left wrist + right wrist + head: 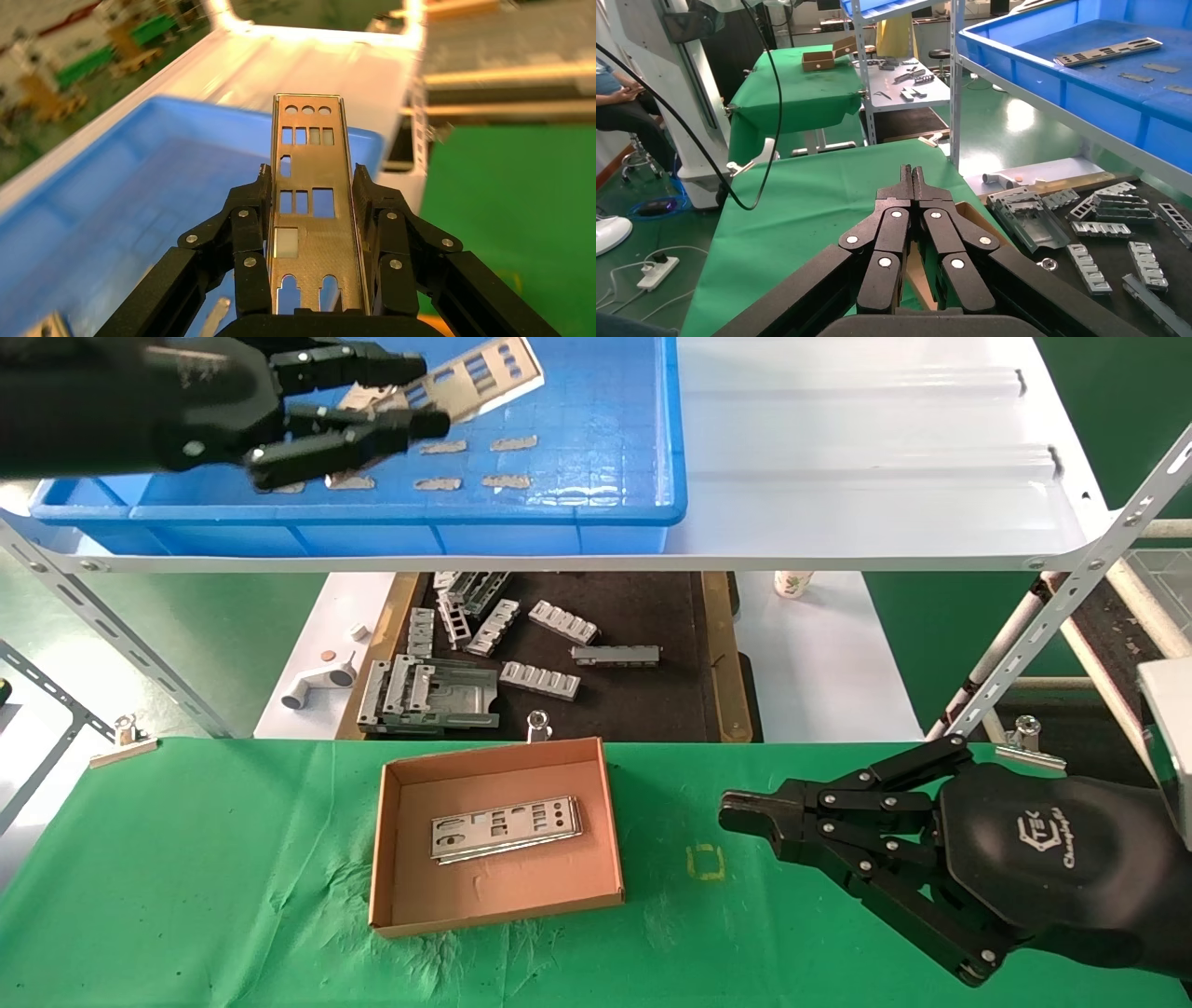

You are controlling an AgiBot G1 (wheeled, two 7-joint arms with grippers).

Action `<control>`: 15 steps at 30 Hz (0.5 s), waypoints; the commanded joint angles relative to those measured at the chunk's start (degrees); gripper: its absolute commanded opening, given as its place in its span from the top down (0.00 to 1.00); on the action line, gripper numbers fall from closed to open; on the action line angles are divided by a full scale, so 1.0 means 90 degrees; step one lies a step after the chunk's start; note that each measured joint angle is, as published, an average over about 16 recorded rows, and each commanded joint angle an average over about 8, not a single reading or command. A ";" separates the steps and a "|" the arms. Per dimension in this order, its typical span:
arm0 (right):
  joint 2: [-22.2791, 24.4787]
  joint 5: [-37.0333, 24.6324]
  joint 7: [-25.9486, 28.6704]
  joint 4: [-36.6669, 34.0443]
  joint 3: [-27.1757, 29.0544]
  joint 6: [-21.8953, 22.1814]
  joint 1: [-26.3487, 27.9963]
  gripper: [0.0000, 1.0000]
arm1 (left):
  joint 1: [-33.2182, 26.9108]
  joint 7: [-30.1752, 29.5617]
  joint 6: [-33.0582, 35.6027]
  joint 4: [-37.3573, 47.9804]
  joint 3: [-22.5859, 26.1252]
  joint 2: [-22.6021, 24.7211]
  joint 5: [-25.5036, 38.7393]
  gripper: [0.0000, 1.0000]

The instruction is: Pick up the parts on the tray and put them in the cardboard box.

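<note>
Plate (311, 203) pinched in the left gripper (424, 402) over the tray (596, 477), near end hidden; right gripper (736, 814) closed, idle.

Materials as I see them from my station. The punched plate (313, 210) in my left gripper (424, 398) is thin sheet metal, satin silver with a faintly stippled lower face. The tray (596, 514) is glossy blue plastic, its floor moulded in a grid. The cardboard box (498, 905) is matt brown card, scuffed on the floor, holding another bright metal plate (506, 828). The table cover (233, 896) is green cloth, creased. My right gripper (731, 812) is matt black plastic with shiny metal rivets. Ribbed blocks (540, 680) look dull grey cast metal.
</note>
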 commanded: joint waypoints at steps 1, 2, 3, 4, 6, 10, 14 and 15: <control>0.0000 0.0000 0.0000 0.0000 0.0000 0.0000 0.0000 1.00 | -0.0022 0.0290 0.0353 -0.0090 0.0019 -0.0067 0.0033 1.00; 0.0000 0.0000 0.0000 0.0000 0.0000 0.0000 0.0000 1.00 | 0.0047 0.0381 0.0409 -0.0234 0.0068 -0.0094 0.0000 1.00; 0.0000 0.0000 0.0000 0.0000 0.0000 0.0000 0.0000 1.00 | 0.0131 0.0444 0.0443 -0.0392 0.0126 -0.0121 -0.0048 1.00; 0.0000 0.0000 0.0000 0.0000 0.0000 0.0000 0.0000 1.00 | 0.0231 0.0492 0.0462 -0.0579 0.0198 -0.0154 -0.0108 1.00; 0.0000 0.0000 0.0000 0.0000 0.0000 0.0000 0.0000 1.00 | 0.0458 0.0569 0.0481 -0.1020 0.0367 -0.0253 -0.0263 1.00; 0.0000 0.0000 0.0000 0.0000 0.0000 0.0000 0.0000 1.00 | 0.0933 0.0531 0.0456 -0.1968 0.0722 -0.0557 -0.0729 1.00; 0.0000 0.0000 0.0000 0.0000 0.0000 0.0000 0.0000 1.00 | 0.1354 0.0381 0.0391 -0.2830 0.1042 -0.0887 -0.1137 1.00; 0.0000 0.0000 0.0000 0.0000 0.0000 0.0000 0.0000 1.00 | 0.1453 0.0334 0.0364 -0.3009 0.1117 -0.0951 -0.1190 1.00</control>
